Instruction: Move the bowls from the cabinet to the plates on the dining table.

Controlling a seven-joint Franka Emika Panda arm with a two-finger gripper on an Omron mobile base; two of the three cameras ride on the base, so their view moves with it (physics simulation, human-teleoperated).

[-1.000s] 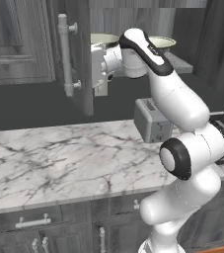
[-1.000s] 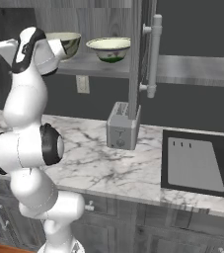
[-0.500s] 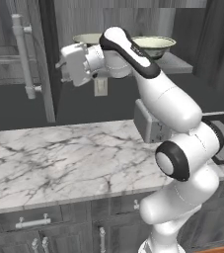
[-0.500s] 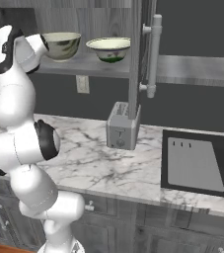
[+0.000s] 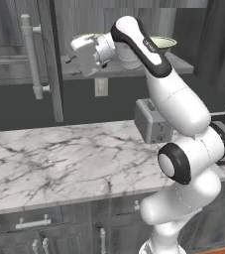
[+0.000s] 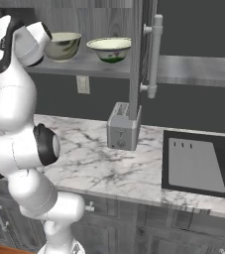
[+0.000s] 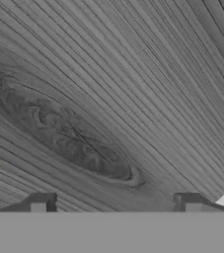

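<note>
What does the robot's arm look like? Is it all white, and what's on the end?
Mostly white! The arm is made of smooth, rounded, glossy white shells, with dark grey rings and caps at its joints. A dark stripe runs along the top segment. At the end sits a boxy white hand, and the gripper has two small, dark, square finger tips. No cables show.

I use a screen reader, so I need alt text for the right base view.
Two bowls sit on the open cabinet shelf, the white arm's upper part at far left beside them. Below, a marble counter carries a toaster near a dark sink.
</note>
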